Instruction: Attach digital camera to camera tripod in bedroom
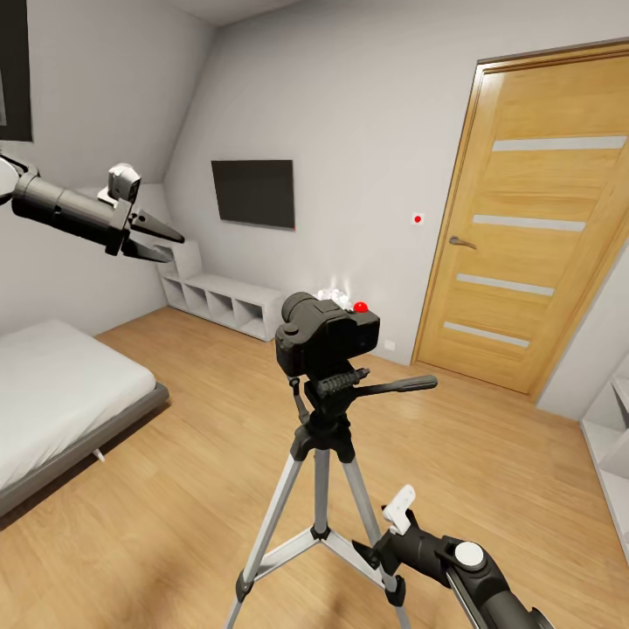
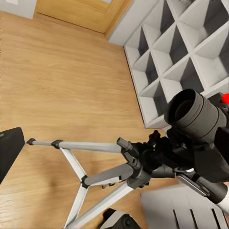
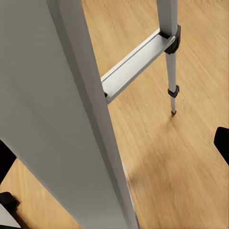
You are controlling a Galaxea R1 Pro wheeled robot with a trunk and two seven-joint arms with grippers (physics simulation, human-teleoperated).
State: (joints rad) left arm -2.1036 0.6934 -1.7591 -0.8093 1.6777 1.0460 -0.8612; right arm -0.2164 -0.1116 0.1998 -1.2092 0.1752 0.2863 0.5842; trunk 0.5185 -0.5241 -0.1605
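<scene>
digital camera (image 1: 325, 336) sits atop camera tripod (image 1: 323, 489) — seemingly mounted

The digital camera (image 1: 326, 335) has a matt black, plastic-looking body, with a glossy red button (image 1: 360, 307) at its two o'clock corner. The camera tripod (image 1: 325, 489) carries smooth, brushed-looking silver metal legs and dull black joints; its black head has a ribbed grip. Seen from the right wrist, one leg (image 3: 71, 119) is plain satin grey, without scratches. The floor (image 1: 175, 472) is light wood with fine grain and a soft sheen. The door (image 1: 533, 218) at two o'clock is warmer wood with pale inset strips. The bed (image 1: 61, 393) at nine o'clock looks like smooth white cloth. The left end effector (image 1: 162, 243) is matt black.
</scene>
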